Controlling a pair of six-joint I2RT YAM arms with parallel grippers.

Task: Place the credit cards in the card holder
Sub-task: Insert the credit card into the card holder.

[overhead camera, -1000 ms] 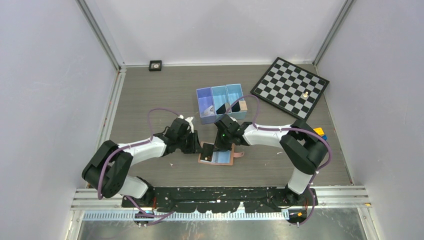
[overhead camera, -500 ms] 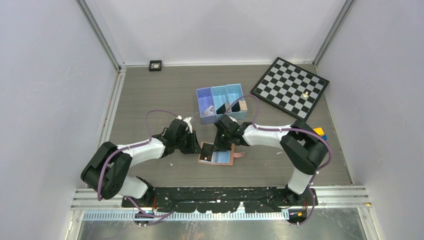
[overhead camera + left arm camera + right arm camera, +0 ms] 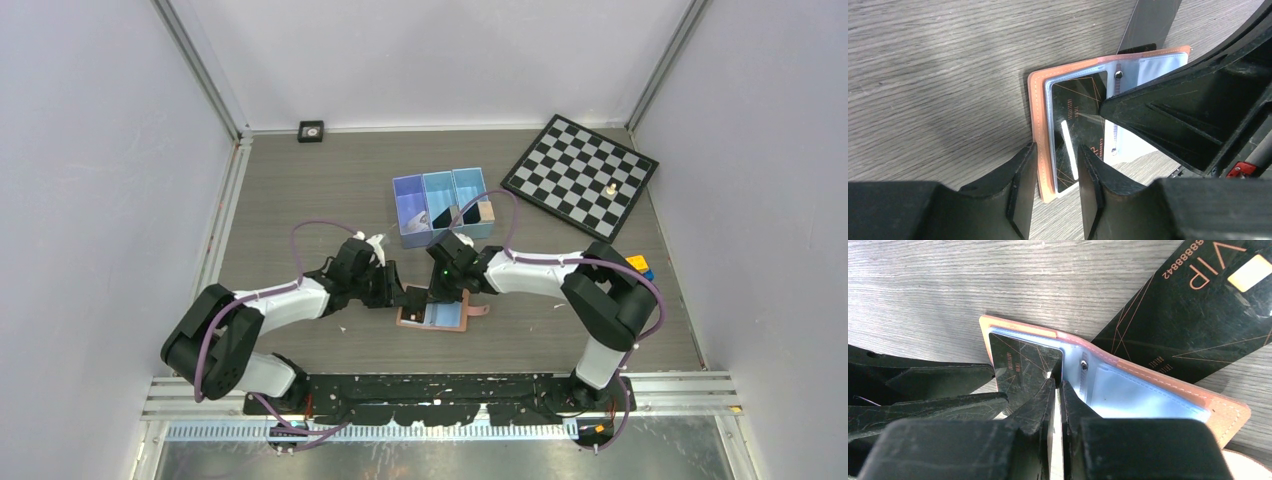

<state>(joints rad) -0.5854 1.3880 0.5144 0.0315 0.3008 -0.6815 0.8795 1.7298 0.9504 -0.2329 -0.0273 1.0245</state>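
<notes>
- We list one card holder (image 3: 448,318), lying open and flat on the grey wood-grain table (image 3: 300,190) between the two grippers. It is salmon-tan outside and light blue inside, with clear pockets, and its snap tab points to the right.
- We record the first credit card (image 3: 1075,107) as black with fine gold lines. It sits inside the clear pocket of the holder's left half.
- We record the second credit card (image 3: 1193,315) as black and marked VIP, lying flat on the table at the holder's far side. Its near end is hidden behind the holder's edge, and we cannot tell whether it is tucked under or only touching.
- We enter the left gripper (image 3: 1055,150) with its jaws partly apart and nothing held. The fingers stand over the holder's left edge, and that edge and the end of the first card show in the gap.
- We enter the right gripper (image 3: 1058,384) with its fingers almost together, only a thin slit between them. The tips rest on the first card beside the holder's fold, and we see nothing clamped.
- Farther back we note a blue bin (image 3: 445,190) of three compartments, with a tan block (image 3: 487,211) in the right one.
- At the far right we note a chessboard (image 3: 570,165) carrying one pale piece (image 3: 609,187).
</notes>
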